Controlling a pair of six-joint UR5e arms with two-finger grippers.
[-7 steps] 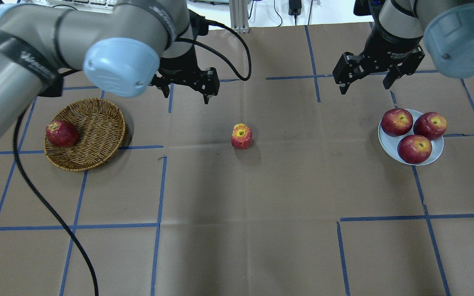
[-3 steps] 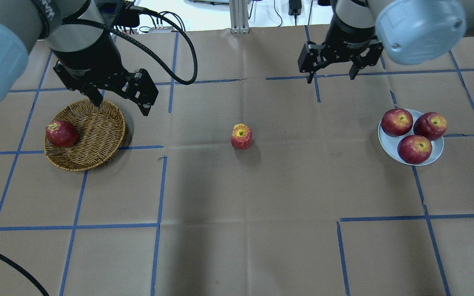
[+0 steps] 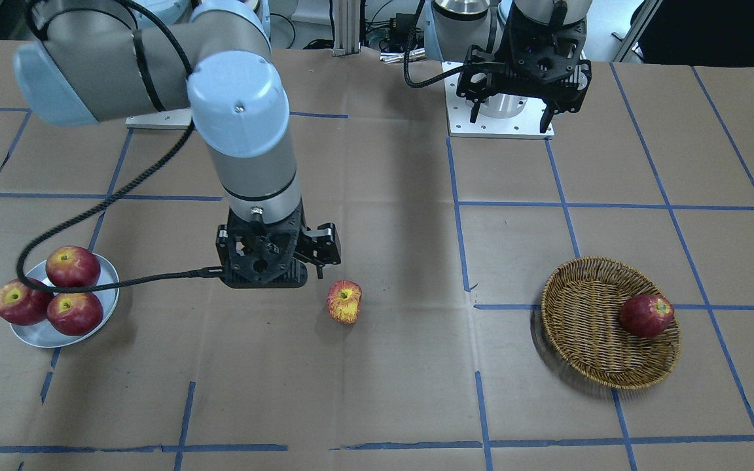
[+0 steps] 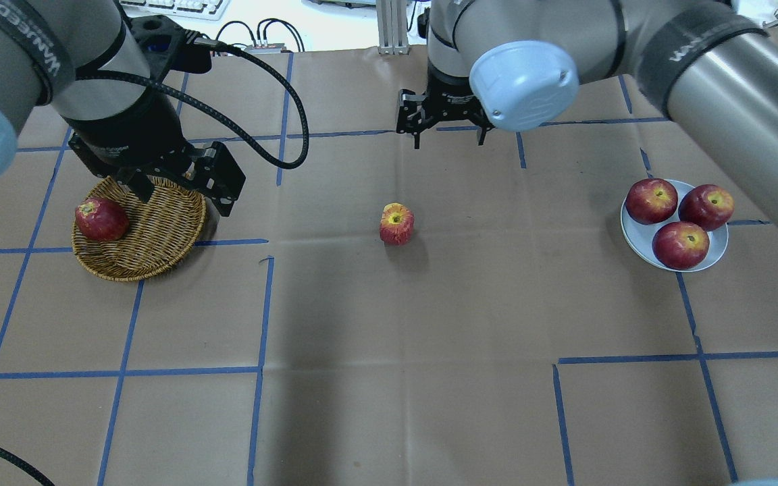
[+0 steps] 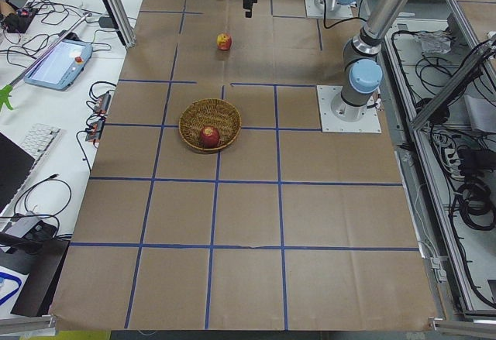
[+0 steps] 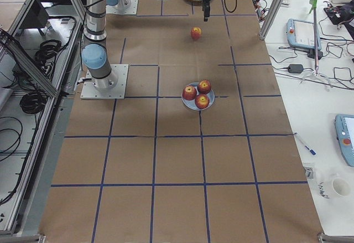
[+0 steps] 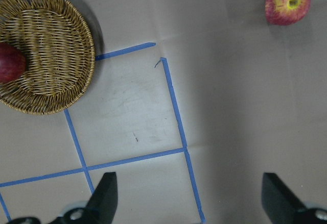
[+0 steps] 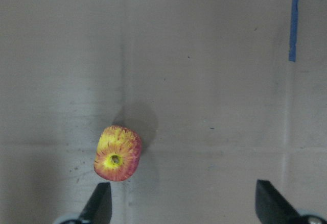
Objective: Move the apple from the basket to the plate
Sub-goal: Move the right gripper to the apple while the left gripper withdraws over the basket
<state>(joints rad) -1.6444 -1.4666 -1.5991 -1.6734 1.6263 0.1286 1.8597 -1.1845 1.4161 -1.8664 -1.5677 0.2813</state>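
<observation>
"Where's the pale apple [image 4: 396, 223] now?"

"On the bare tabletop [image 4: 389, 337], well apart from both the basket [image 4: 152, 237] and the plate [image 4: 635, 239]."

"And the arms?"

"The right tool [image 4: 448, 135] hangs near it, fingers spread, holding nothing. The left tool [image 4: 183, 196] is raised on the basket's side, also spread wide. A dark red apple [image 4: 100, 219] sits in the basket, and three red apples [image 4: 681, 244] are on the plate."

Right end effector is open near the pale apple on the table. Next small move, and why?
Probably slide the right end effector sideways until the apple sits midway between its fingers: the wrist view shows it beside one finger, off centre, so descending would likely miss.
</observation>
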